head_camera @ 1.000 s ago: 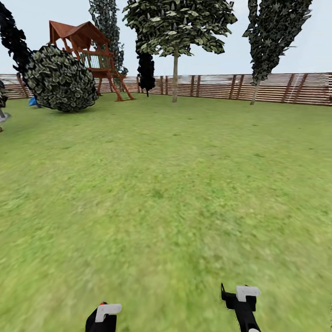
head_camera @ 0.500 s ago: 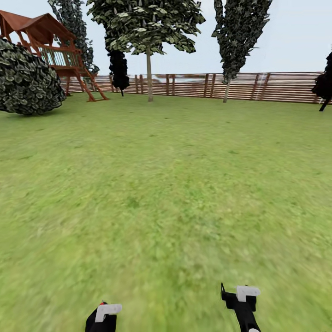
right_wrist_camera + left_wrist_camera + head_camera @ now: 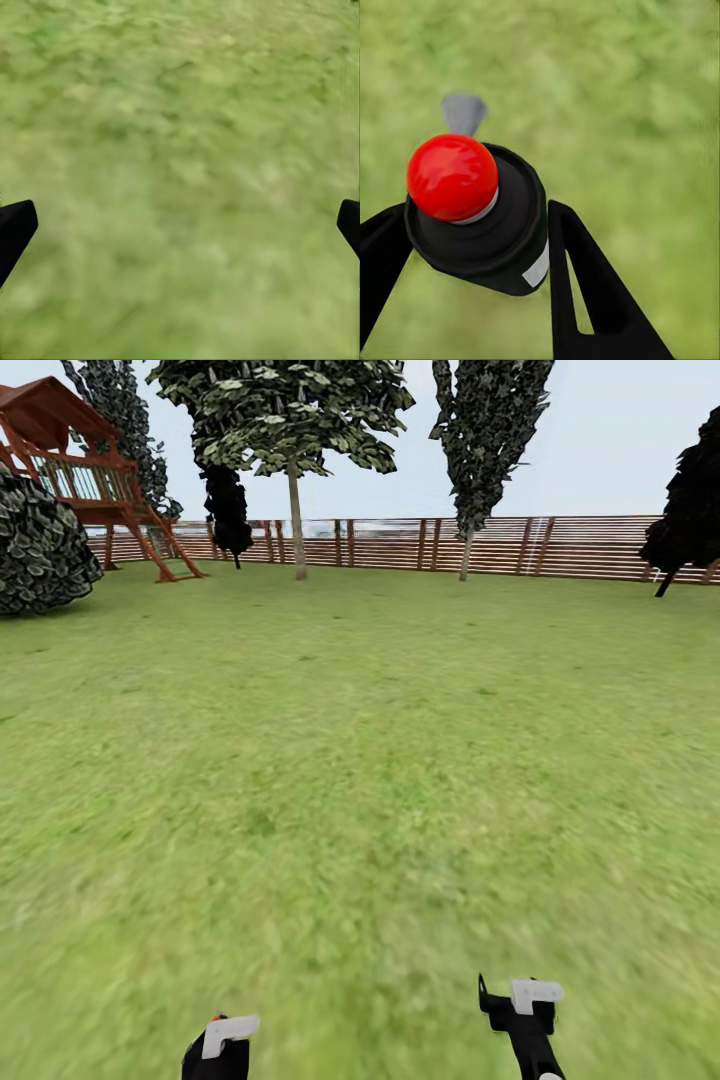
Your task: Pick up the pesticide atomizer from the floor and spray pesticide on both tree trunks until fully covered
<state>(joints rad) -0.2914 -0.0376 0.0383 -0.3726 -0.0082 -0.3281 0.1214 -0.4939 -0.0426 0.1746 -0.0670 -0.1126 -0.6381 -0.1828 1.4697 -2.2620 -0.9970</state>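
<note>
Across the head view, the garden [image 3: 360,760] lawn extends to a slatted fence [image 3: 560,547], where several trees [image 3: 296,510] stand. Left gripper [image 3: 472,247]: fingers closed against the pesticide atomizer [image 3: 480,217], red-capped, above grass. Right gripper [image 3: 180,225]: fingers spread wide, empty.

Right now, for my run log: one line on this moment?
place: lawn | left gripper: holds atomizer | right gripper: open, empty | trees: far

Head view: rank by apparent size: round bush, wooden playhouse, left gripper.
1. Wooden playhouse, largest, though cut by the frame edge.
2. Round bush, also cut by the frame edge.
3. Left gripper, smallest, though nearest the camera.
</note>
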